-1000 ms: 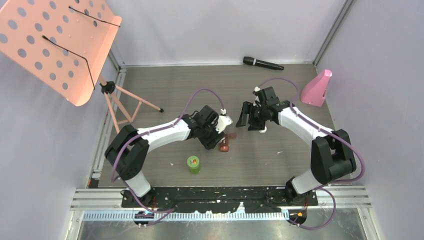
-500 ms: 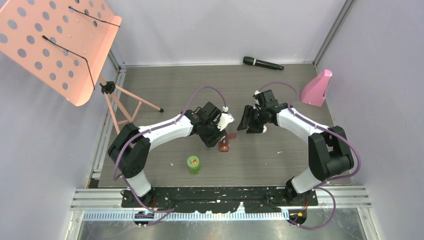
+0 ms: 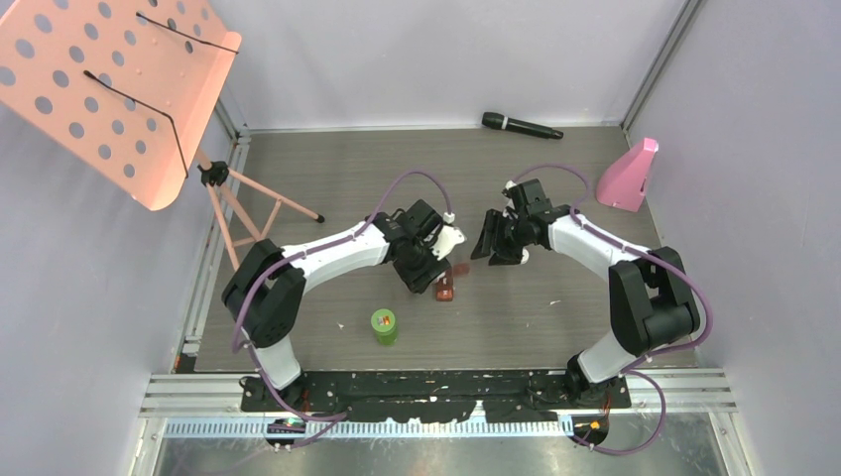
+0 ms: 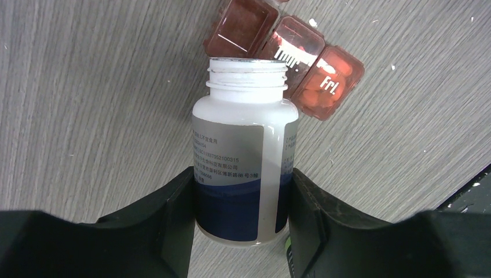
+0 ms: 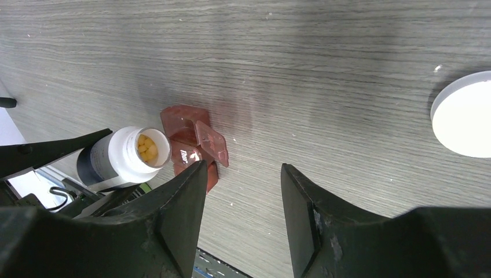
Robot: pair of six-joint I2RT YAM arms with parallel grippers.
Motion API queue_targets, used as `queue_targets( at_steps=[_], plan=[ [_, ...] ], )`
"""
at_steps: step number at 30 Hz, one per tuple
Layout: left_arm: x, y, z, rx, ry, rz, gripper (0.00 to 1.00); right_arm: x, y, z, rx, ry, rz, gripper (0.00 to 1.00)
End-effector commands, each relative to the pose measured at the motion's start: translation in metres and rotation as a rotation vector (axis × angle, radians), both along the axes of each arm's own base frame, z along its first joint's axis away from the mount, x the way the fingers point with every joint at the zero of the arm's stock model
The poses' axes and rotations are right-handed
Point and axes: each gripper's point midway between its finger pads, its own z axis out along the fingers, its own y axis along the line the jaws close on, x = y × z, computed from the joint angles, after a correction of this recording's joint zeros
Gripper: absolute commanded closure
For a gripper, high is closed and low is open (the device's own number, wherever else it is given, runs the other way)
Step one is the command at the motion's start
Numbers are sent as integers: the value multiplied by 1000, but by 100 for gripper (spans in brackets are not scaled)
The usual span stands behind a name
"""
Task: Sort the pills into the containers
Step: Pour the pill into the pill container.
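Left gripper (image 4: pixel 240 188) clamps the uncapped white plastic bottle with grey-and-blue label (image 4: pixel 243 133), long axis running six to twelve in the wrist view, mouth just beside the brown translucent hinged pill case (image 4: pixel 324 81) at one o'clock; right gripper (image 5: pixel 243 174), farther off, stands apart-jawed and empty.

The uncapped bottle (image 4: pixel 243 156), pills (image 5: pixel 147 148) in it, has its mouth over the pill case (image 4: pixel 324 87); the capped bottle (image 3: pixel 384 325) stands nearer, left; the microphone (image 3: pixel 522 126) lies far right.
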Motion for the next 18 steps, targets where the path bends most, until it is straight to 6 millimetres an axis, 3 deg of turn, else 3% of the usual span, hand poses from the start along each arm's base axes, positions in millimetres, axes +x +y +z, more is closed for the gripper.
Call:
queue_targets(
  at_steps=[1, 18],
  plan=[
    [3, -12, 16, -36, -5, -11, 100, 2, 2, -3, 30, 7, -12, 44],
    [9, -12, 12, 28, 8, 10, 100, 3, 5, -10, 49, 36, -19, 45]
  ],
)
